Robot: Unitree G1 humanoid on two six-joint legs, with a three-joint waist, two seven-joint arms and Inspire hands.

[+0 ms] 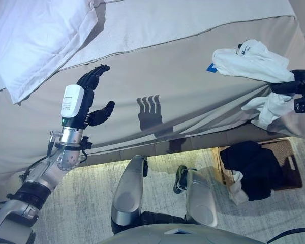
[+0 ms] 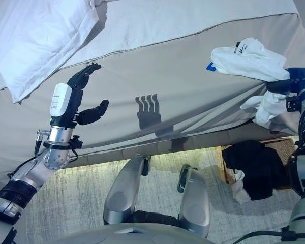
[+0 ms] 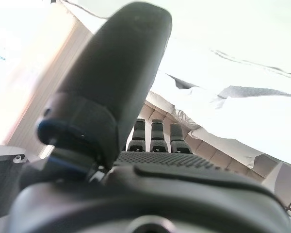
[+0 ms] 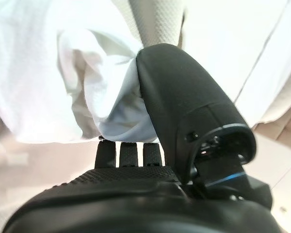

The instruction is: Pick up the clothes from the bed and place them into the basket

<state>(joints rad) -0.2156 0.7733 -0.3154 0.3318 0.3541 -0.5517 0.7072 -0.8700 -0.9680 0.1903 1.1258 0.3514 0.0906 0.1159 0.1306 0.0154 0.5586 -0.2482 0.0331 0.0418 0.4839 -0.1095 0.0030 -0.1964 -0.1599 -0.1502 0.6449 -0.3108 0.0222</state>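
Observation:
My right hand holds a white garment (image 1: 251, 61) above the bed's right edge, and part of it (image 1: 267, 108) hangs down over the side. My right hand (image 1: 294, 81) is at that edge. In the right wrist view its thumb (image 4: 184, 92) and fingers (image 4: 128, 155) pinch the white cloth (image 4: 53, 73). My left hand (image 1: 89, 89) is open and empty above the grey bed cover (image 1: 183, 86), far left of the garment. The brown woven basket (image 1: 291, 170) stands on the floor below the right hand, holding dark clothes (image 1: 251, 165) and a white piece (image 1: 237, 187).
A white pillow (image 1: 35, 35) lies on the bed at the upper left. The bed's side runs across the view, with pale carpet (image 1: 91, 203) below it. The basket sits close to the bed at the right.

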